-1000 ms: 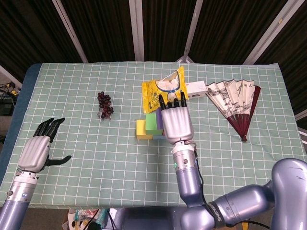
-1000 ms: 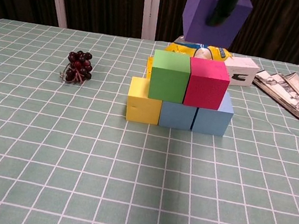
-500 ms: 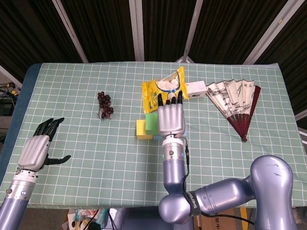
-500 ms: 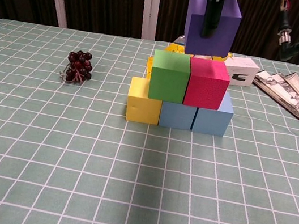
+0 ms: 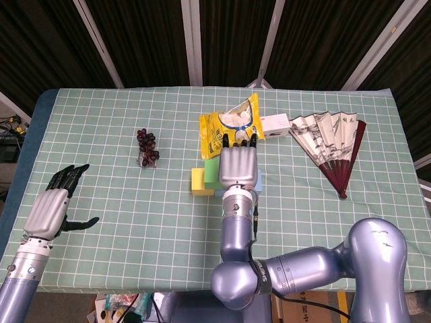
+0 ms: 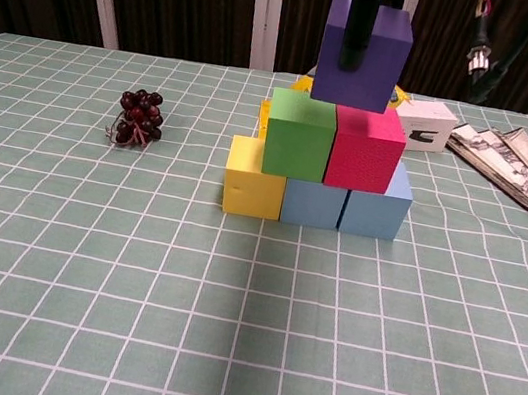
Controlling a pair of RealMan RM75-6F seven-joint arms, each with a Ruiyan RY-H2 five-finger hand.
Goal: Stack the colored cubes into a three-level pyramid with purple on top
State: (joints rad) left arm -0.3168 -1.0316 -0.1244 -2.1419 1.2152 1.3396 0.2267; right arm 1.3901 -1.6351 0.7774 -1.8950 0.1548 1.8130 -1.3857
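Note:
In the chest view a purple cube [image 6: 364,42] hangs at the top of the stack, its underside level with the tops of the green cube [image 6: 300,135] and pink cube [image 6: 366,148]. Whether it touches them I cannot tell. Below them stand a yellow cube [image 6: 254,177] and two light blue cubes [image 6: 314,204]. A dark finger [image 6: 354,32] of my right hand presses the purple cube's front face. In the head view my right hand [image 5: 239,165] covers the stack, with only the yellow cube [image 5: 200,182], some green and some light blue showing. My left hand [image 5: 50,210] hovers far left, fingers apart, holding nothing.
A bunch of dark grapes [image 5: 147,148] lies left of the stack. Right behind the stack is a yellow snack bag [image 5: 229,124], then a white box [image 5: 275,124]. A folding fan [image 5: 333,145] is spread at the right. The table's left edge is near my left hand.
My right hand has brought the purple cube down and slightly left, from well above the stack to the level of the green and pink cubes' tops. The left hand has stayed put.

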